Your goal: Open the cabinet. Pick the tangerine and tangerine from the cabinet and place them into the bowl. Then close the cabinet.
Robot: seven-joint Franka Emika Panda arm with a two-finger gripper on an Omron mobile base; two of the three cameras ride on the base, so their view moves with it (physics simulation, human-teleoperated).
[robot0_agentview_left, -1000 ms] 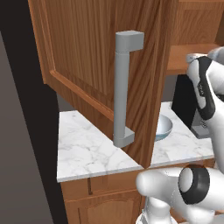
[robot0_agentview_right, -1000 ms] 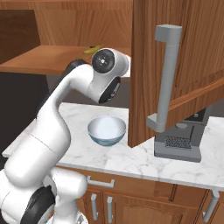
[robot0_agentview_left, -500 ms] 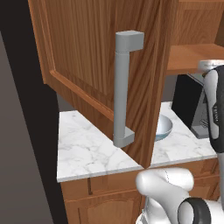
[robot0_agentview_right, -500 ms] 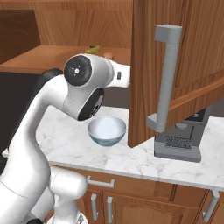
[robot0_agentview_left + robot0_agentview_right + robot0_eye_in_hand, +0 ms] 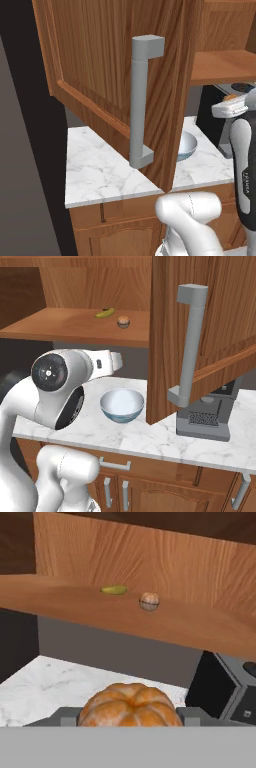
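Cabinet (image 5: 100, 326): reddish-brown wall unit, doors swung wide open. One door (image 5: 115, 75) fills the foreground of the left base view, its grey bar handle (image 5: 142, 102) vertical; the other door (image 5: 210, 321) hangs at the right of the right base view with a matching handle (image 5: 189, 351). The shelf (image 5: 75, 607) inside is exposed.

Counter (image 5: 150, 436): white marble top, below the cabinet, over lighter wooden base cabinets (image 5: 165, 491).

Arm (image 5: 65, 386): white, dark joints, rising from the lower left of the right base view, reaching out at a level between shelf and counter.

Coffee machine (image 5: 205, 418): dark, standing on the counter at the right, partly behind the open door.

Bowl (image 5: 122, 405): white inside, blue-grey outside, upright on the counter under the shelf, just left of the door edge; nothing visible in it.

Gripper (image 5: 131, 714): jaws clamped on a tangerine (image 5: 130, 706), one finger at either side of the fruit. In the left base view the fruit shows as an orange sliver at the hand (image 5: 234, 98).

Banana (image 5: 105, 313): small, yellow-green, lying on the shelf.

Second tangerine (image 5: 123, 321): on the shelf, just right of the banana, apart from it.
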